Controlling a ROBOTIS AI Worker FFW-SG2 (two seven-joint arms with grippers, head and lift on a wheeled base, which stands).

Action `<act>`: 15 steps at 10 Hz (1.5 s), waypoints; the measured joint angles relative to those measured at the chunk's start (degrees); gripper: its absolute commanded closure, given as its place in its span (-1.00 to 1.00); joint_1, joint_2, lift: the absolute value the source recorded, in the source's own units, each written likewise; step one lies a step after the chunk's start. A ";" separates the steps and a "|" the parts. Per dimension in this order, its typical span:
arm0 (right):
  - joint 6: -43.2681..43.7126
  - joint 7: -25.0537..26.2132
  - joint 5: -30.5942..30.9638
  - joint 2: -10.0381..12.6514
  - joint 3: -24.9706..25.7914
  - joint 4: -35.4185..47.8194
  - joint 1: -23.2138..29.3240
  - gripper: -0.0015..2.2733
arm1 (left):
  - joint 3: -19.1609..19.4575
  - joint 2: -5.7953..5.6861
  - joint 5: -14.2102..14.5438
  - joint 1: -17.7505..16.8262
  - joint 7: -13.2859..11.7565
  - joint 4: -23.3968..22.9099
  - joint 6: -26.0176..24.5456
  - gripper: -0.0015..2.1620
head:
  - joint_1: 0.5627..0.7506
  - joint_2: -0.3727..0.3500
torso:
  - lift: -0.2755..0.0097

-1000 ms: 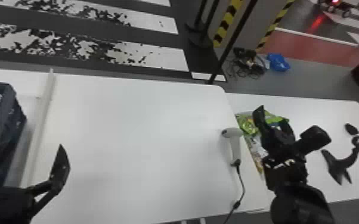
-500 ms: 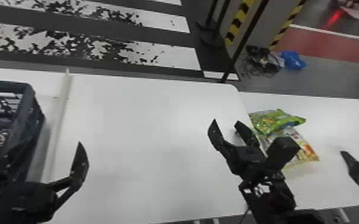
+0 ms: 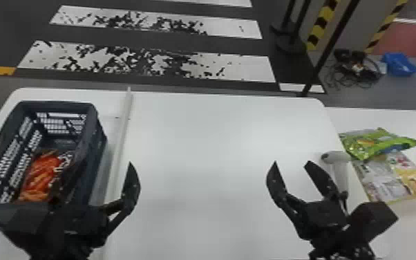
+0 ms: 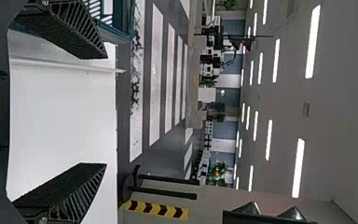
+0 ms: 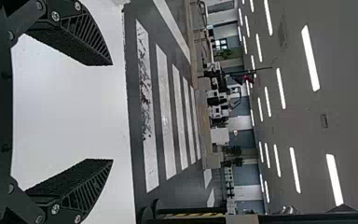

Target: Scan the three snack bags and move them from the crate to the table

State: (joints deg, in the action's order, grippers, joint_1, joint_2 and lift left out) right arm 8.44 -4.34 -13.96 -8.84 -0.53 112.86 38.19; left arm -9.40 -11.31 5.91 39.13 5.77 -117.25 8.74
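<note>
In the head view a red-orange snack bag (image 3: 43, 176) lies inside the dark crate (image 3: 95, 138) at the left. A green snack bag (image 3: 373, 141) and a pale snack bag (image 3: 394, 178) rest overlapping on the right-hand table. The grey-white scanner (image 3: 337, 164) stands beside them. My left gripper (image 3: 100, 186) is over the crate's near right part. My right gripper (image 3: 292, 164) is above the white table (image 3: 197, 145), left of the scanner. In the left wrist view my left gripper (image 4: 106, 112) stands open and holds nothing; the right wrist view shows my right gripper (image 5: 113, 112) open too, with nothing held.
A raised white strip (image 3: 122, 128) runs along the table just right of the crate. The scanner's dark cable (image 3: 344, 204) trails toward the right arm. Behind the table are a dark pole (image 3: 328, 52) and, on the floor, a blue item (image 3: 400, 65).
The head view has swung left, so more of the crate and its red-orange bag shows. My right gripper has moved left, off the bags and scanner.
</note>
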 measured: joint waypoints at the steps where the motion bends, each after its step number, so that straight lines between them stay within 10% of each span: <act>1: 0.18 0.04 0.18 -0.01 -0.07 0.26 0.31 -0.85 | 1.28 -0.07 0.60 0.11 -0.73 -1.11 -0.57 -0.96 | 0.41 -0.16 | 0.50; 5: 0.38 0.04 2.15 -0.84 -1.65 0.44 0.60 -0.85 | 11.76 0.34 8.64 -6.20 -4.54 -9.12 -20.62 -0.93 | 0.41 0.17 | 0.50; 12: 1.50 -0.05 1.96 -1.81 -3.61 -4.27 -1.98 -0.85 | 19.49 0.24 13.43 -25.07 -0.97 -3.91 -62.17 -0.92 | 0.41 0.45 | 0.50; 15: 2.75 -0.05 1.72 -1.95 -3.58 -4.86 -2.32 -0.85 | 20.85 -0.34 13.37 -27.10 -0.51 -0.93 -64.47 -0.92 | 0.41 0.53 | 0.50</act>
State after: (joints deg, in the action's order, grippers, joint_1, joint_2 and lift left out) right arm 11.20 -4.39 -12.23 -10.79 -4.11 108.00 35.87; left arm 11.45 -11.65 19.28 12.04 5.27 -118.18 -55.74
